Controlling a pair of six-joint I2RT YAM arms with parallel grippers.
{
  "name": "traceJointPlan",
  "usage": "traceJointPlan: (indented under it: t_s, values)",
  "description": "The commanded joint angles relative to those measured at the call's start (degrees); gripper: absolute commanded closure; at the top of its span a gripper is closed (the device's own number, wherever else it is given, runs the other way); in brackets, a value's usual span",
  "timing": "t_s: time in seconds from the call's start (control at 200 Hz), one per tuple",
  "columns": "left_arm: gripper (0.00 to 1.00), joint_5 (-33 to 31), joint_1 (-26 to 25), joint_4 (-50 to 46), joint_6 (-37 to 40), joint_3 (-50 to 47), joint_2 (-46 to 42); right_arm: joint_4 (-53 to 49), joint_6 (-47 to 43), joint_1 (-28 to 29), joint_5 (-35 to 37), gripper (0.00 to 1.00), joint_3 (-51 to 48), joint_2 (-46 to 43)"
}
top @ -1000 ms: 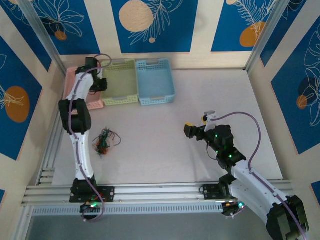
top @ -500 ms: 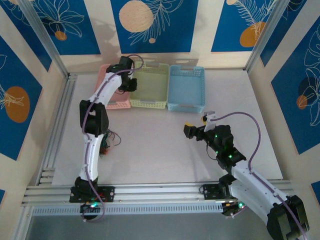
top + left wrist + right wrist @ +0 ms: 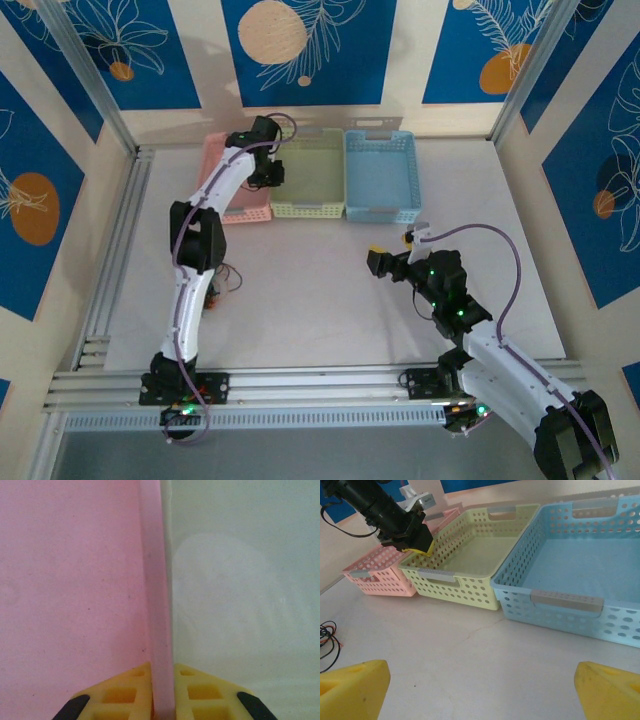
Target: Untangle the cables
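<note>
End effector L (image 3: pixel 162 670) astride pink basket (image 3: pixel 75 580)

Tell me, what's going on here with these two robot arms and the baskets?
The left gripper has reached to the far side of the table, its fingers pinched on the side wall of the pink basket, right next to the yellow-green basket. The right gripper hovers wide open above the table, holding nothing. The tangled cables lie untouched on the table's left side.
</note>
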Motion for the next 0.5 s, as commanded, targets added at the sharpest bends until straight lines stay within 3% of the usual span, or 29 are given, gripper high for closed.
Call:
traceJointPlan:
  t_s: [0.0,0.235,0.495]
  values:
    - [0.78,2.8,-1.5,-1.5,-1.7,2.1,0.8,0.5,-1.0,0.4,1.1,0.05,0.9,-0.3]
    - [0.5,2.6,-1.6,-2.4,-0.5,2.0,-0.3,0.5,-1.1,0.6,1.2,0.05,0.9,-0.2]
    - [0.24,-3.4,-0.1,-1.4,2.4,1.8,-10.2,0.5,-1.1,0.8,1.3,0.05,0.9,-0.3]
